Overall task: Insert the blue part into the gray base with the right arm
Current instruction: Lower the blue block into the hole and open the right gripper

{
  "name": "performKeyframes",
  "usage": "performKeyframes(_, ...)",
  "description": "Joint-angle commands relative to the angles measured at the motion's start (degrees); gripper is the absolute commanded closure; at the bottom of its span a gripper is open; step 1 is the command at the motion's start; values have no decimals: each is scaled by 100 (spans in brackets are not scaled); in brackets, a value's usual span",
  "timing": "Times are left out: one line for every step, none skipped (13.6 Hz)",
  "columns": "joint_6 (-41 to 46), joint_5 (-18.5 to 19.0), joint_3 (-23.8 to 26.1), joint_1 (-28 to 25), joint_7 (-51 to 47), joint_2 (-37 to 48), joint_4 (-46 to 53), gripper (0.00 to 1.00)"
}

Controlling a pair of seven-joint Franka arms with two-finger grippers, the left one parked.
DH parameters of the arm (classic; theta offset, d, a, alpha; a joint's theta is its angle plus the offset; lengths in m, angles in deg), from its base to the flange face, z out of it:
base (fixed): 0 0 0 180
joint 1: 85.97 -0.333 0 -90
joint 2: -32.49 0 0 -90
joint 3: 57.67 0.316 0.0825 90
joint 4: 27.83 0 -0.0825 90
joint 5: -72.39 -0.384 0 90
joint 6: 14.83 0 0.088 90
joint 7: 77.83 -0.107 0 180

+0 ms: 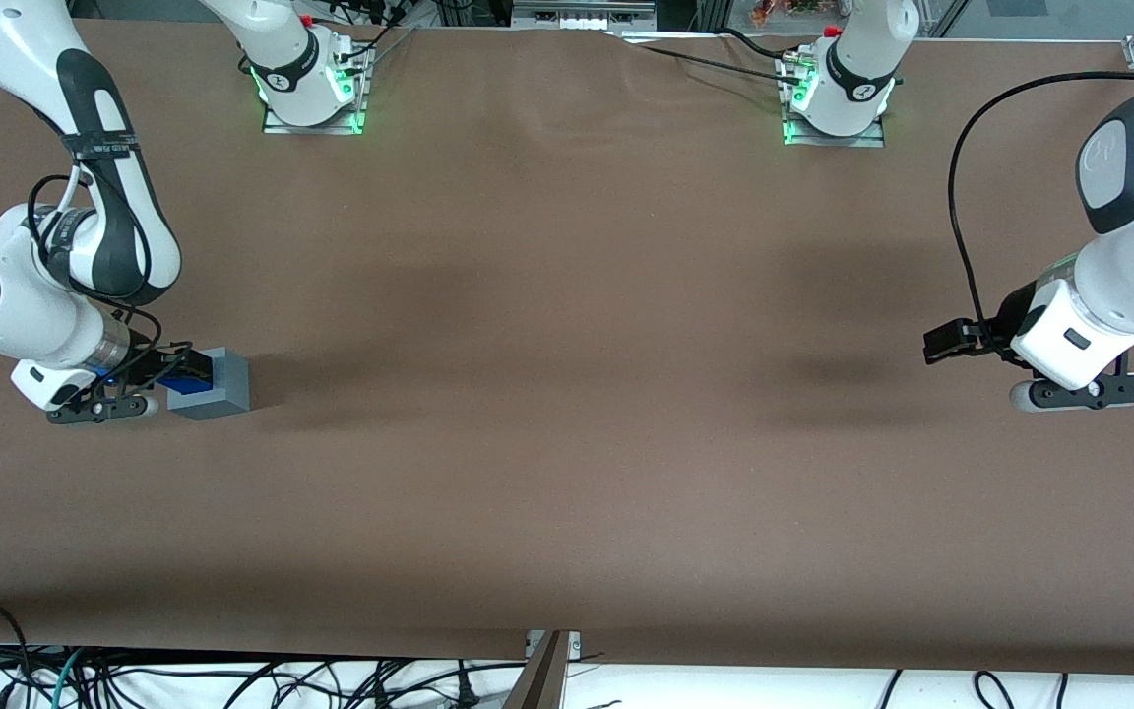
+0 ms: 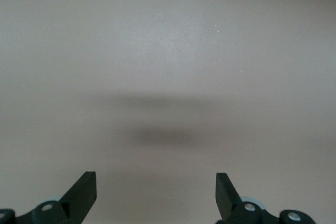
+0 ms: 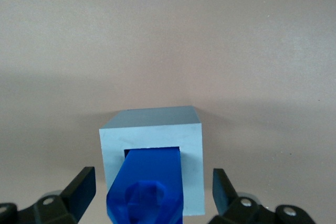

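Hovering my gripper (image 3: 149, 192) with fingers spread, untouching, either side of the blue part (image 3: 149, 182), I am finding it lodged in the gray base (image 3: 152, 129) recess, apparently let go there.

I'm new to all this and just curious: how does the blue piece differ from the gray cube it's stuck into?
The blue part is bright blue; the gray base is pale gray. The part is narrower than the base. The part has a knobby end, while the base is a plain cube with a square opening. The part pokes out of that opening between the open gripper fingers; the base rests on the table.
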Motion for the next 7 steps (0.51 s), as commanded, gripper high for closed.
performKeyframes(118, -91, 53, 23, -10, 69, 255, 1)
performKeyframes(267, -91, 79, 14, -2, 183, 335, 1)
performKeyframes(495, -91, 123, 6, -28, 288, 432, 1)
performKeyframes(741, -82, 150, 6, -19, 428, 537, 1)
performKeyframes(934, -82, 219, 6, -36, 587, 599, 1)
performKeyframes(1163, -82, 403, -3, -124, 788, 678, 1)
performKeyframes(1452, -73, 509, -3, -342, 964, 740, 1)
